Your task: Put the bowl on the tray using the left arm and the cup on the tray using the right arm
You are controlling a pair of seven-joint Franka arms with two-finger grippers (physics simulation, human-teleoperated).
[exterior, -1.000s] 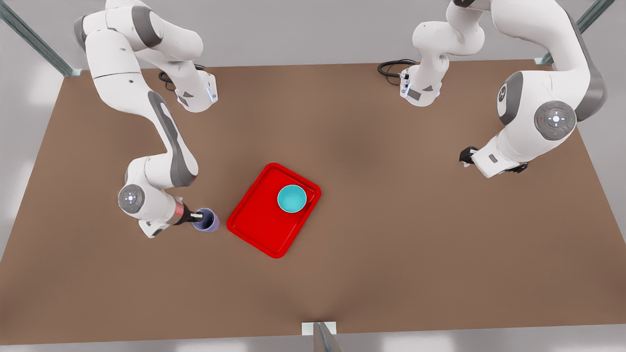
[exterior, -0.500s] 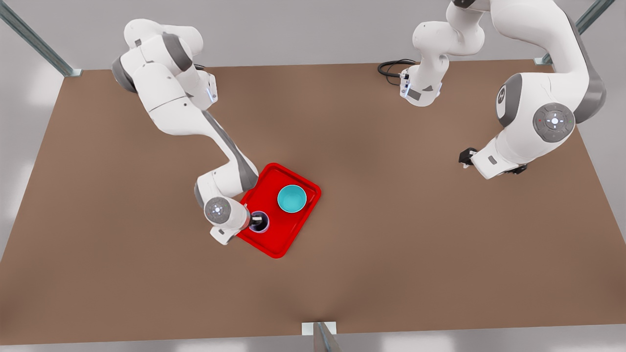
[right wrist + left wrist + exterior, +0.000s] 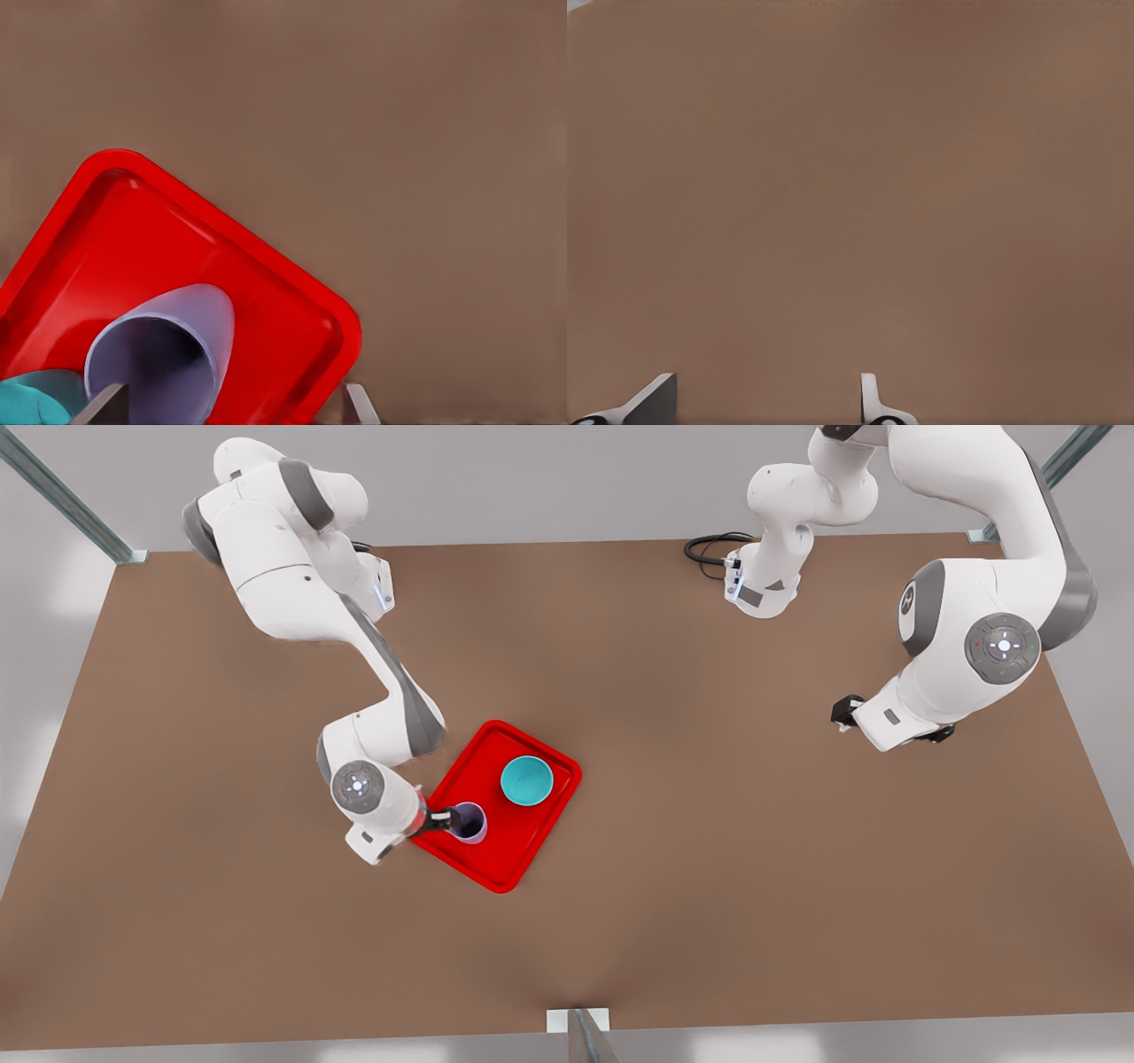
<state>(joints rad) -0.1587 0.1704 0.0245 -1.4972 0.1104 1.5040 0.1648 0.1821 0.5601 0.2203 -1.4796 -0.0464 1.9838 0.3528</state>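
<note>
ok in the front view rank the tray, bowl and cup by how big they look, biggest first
1. Tray, by far the largest.
2. Bowl.
3. Cup, with a narrower rim than the bowl; the right gripper hides part of its edge.

Brown table [image 3: 709, 824] bearing red tray [image 3: 514, 859], arm bases.

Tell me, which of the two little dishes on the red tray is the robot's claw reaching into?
The lavender cup, near the tray's edge: the right gripper has a finger over its rim. The teal bowl sits untouched beside it, while the left gripper waits far off over bare table.
</note>
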